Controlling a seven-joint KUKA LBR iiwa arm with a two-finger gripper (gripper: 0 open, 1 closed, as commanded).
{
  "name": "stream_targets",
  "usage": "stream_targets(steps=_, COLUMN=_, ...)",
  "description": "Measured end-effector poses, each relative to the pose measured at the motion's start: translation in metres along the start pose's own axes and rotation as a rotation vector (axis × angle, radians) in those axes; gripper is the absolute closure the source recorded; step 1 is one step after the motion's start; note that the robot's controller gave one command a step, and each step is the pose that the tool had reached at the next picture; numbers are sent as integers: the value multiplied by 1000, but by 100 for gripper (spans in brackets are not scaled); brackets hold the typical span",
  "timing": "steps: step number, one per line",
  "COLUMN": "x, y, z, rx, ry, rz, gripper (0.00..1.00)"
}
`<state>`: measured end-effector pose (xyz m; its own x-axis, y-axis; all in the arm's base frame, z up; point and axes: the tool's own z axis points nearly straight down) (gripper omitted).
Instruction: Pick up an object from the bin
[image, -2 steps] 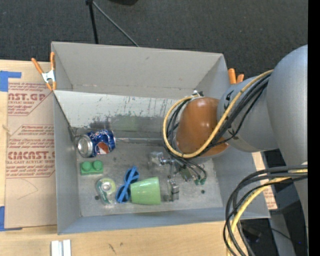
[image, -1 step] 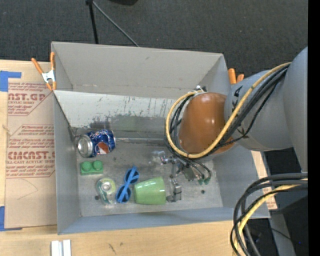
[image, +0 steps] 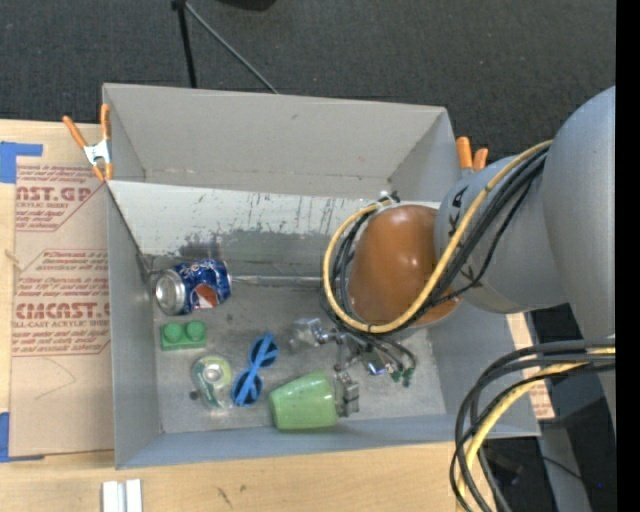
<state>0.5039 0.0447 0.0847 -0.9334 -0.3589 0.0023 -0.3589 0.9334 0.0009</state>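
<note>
Standing by the bin (image: 270, 140) here, and the big grey arm (image: 560, 230) comes in from the right and bends steeply down into the right half of it. The orange cover (image: 395, 265) on its wrist sits high above the bin floor, close to the back wall, with black and yellow cables (image: 440, 262) looped around it. Below that the wrist narrows into a tangle of metal bits and wires, with the gripper (image: 347, 383) at the bottom, low near the front wall.

The gripper is pointing pretty much straight down, and it's right up against the right end of a pale green cup (image: 303, 403) lying on its side along the front of the bin. It looks like it's touching the cup's end or just beside it, hard to call from this angle. Honestly can't tell how far open the gripper is, and I don't see anything clearly held in it.

Everything else is off to the left, spread out rather than piled up:
- blue sunglasses (image: 255, 368), just left of the cup
- a small round green-and-white thing (image: 211, 380), next to the sunglasses, front left
- a green toy brick (image: 183, 334), a bit behind that
- a crushed blue soda can (image: 192, 286) on its side, back left, near the wall

The cup and the sunglasses are near the gripper; the can and the brick are well apart from it.
</note>
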Motion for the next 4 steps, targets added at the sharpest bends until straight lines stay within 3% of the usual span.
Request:
stream_targets(steps=1, x=23, y=0, z=-25, rx=1, ry=-2, rz=-17, gripper=0)
stream_targets(steps=2, x=7, y=3, z=-13, rx=1, ry=-3, rz=-112, gripper=0)
stream_targets(steps=3, x=21, y=10, z=11, rx=4, ry=-10, rz=-450, gripper=0)
stream_targets(steps=4, x=19, y=9, z=10, rx=7, ry=-17, rz=-446, gripper=100)
